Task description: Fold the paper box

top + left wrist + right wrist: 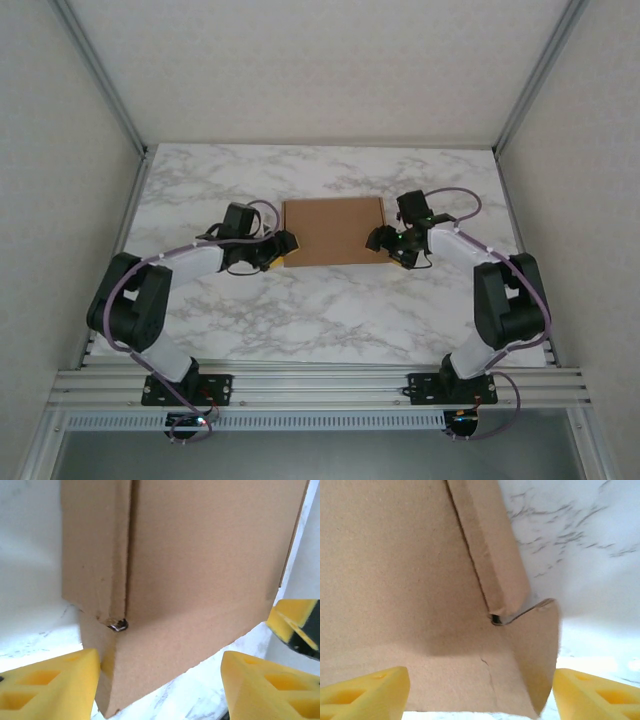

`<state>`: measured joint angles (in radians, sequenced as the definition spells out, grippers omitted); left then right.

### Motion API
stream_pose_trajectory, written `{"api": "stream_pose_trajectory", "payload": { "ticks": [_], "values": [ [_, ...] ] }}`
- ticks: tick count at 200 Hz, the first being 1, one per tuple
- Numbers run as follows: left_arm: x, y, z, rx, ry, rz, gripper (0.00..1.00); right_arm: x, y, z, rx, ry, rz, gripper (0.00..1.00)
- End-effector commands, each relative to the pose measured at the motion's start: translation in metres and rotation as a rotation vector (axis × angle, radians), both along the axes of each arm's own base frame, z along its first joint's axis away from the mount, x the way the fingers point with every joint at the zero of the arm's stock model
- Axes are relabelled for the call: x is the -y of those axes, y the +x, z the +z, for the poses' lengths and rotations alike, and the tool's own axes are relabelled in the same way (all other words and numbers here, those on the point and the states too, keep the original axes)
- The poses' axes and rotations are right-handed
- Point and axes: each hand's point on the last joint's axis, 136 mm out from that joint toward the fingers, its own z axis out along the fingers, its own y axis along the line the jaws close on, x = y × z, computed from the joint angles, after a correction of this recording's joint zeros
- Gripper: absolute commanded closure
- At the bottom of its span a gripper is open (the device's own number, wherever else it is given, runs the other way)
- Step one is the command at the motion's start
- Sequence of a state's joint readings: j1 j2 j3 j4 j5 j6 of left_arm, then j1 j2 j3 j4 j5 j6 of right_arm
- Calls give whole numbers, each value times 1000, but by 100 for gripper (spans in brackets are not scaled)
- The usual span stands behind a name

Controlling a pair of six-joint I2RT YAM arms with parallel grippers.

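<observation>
Between the two sets of fingers, the paper box (333,230) lies on the marbled table (330,320), its plain brown top facing up. The left fingers (50,685) are spread wide at the box's left edge, and a corner of the cardboard reaches into the gap between them. One yellow pad sits just beside the cardboard, but contact cannot be told. The right fingers (365,692) are spread just as wide at the opposite edge, gripping nothing, with a narrow side flap (495,555) ahead of them.
</observation>
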<state>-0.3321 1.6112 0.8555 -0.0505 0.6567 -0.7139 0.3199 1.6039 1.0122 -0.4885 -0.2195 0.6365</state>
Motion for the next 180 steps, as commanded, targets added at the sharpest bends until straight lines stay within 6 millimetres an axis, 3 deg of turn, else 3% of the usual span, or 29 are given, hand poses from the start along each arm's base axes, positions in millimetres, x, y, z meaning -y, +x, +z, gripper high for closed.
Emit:
{"api": "stream_pose_trajectory", "payload": {
  "ticks": [1, 38, 56, 76, 92, 112, 128, 180],
  "values": [
    [-14, 1, 11, 46, 113, -34, 34, 16, 6, 24, 68, -94, -24, 20],
    [-28, 10, 22, 100, 241, -45, 32, 28, 16, 43, 124, -156, -43, 14],
    [-39, 24, 28, 139, 293, 10, 32, 34, 26, 53, 174, -200, -44, 14],
    [-38, 44, 33, 174, 270, 60, 32, 31, 44, 57, 208, -194, -11, 15],
    [-34, 60, 25, 160, 256, 70, 33, 25, 61, 54, 212, -141, 21, 16],
    [-33, 81, 13, 150, 246, 66, 36, 8, 79, 53, 225, 44, 83, 16],
    [-34, 92, 5, 152, 197, 66, 39, 8, 89, 49, 217, 131, 85, 15],
    [-26, 89, -31, 72, 75, 1, 55, 2, 98, 20, 128, 240, 110, 14]
  ]
}}
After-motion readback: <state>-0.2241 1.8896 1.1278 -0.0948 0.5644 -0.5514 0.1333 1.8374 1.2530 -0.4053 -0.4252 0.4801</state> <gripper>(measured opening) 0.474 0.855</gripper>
